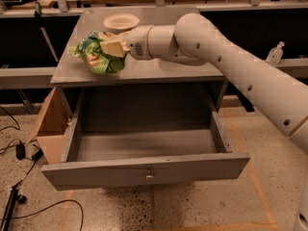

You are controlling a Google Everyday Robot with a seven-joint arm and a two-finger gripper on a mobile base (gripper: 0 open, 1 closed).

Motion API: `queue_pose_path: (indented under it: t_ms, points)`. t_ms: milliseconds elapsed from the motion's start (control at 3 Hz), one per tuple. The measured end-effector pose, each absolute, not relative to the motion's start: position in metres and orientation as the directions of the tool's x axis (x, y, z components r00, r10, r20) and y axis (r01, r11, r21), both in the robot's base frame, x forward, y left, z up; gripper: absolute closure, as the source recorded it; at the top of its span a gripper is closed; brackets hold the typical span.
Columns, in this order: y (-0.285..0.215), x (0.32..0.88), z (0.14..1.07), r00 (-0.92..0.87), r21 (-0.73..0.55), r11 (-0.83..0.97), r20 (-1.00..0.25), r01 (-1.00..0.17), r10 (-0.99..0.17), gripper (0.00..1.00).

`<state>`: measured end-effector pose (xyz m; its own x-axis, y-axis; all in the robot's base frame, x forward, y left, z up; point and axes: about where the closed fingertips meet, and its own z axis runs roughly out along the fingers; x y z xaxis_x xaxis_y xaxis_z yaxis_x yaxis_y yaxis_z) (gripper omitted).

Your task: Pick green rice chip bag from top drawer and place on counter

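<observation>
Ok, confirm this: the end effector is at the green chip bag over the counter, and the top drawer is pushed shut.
Wrong on the drawer: the camera view shows the top drawer pulled open. The end effector is at the green chip bag over the counter.

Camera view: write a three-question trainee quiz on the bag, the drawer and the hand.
1. True or false: the bag lies inside the drawer.
2. Pick one. The hand is: A) inside the drawer; B) over the counter, at the bag; C) below the drawer.
3. Short answer: what sits on the counter behind the bag?

Key
1. False: it rests on the counter.
2. B.
3. A pale bowl.
</observation>
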<state>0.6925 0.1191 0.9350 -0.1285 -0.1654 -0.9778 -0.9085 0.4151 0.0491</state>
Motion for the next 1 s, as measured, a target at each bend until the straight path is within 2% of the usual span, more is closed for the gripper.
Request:
queue_pose_path:
  t_ms: [333,1000]
  points:
    - [0.136,0.710,0.924,-0.108,0.016,0.442,-0.977,-0.897,-0.184,0.62]
    - [0.135,0.721,0.915,-0.082,-0.052,0.504,-0.968,-0.862,-0.239,0.16]
